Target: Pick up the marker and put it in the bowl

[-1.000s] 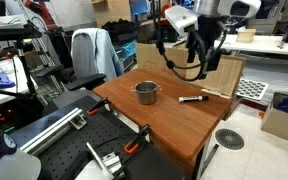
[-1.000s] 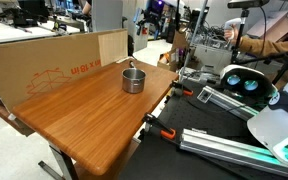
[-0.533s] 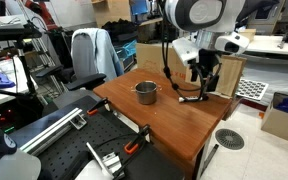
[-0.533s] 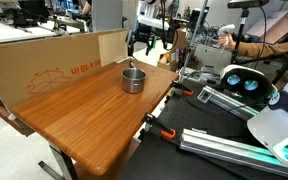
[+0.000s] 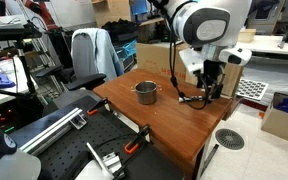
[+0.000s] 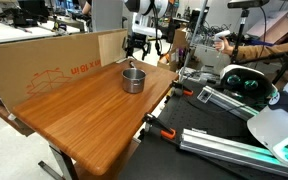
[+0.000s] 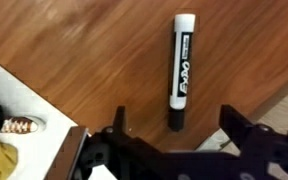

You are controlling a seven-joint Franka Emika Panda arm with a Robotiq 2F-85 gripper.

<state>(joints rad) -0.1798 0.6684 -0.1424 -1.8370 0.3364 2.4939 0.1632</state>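
Observation:
The marker (image 7: 180, 70) is a black and white pen lying flat on the wooden table (image 5: 164, 125). In the wrist view it lies just ahead of my gripper (image 7: 176, 130) and in line with the gap between the fingers. The gripper is open and empty, and its dark fingers do not touch the marker. In an exterior view the gripper (image 5: 212, 88) hangs low over the marker (image 5: 191, 98) near the table's far edge. The bowl (image 5: 146, 92) is a small shiny steel pot standing upright a short way from the marker. It also shows in the other exterior view (image 6: 132, 80), where the gripper (image 6: 142, 45) is behind it.
A cardboard panel (image 6: 64, 65) stands along one long side of the table, and a cardboard box (image 5: 226, 72) stands at the table's end behind the gripper. Clamps (image 5: 134, 145) grip the near table edge. A chair draped with cloth (image 5: 89, 55) stands beside the table.
The arm has come down from high above the table towards the marker. The gripper now hangs low over it, still open. Marker and bowl have not moved.

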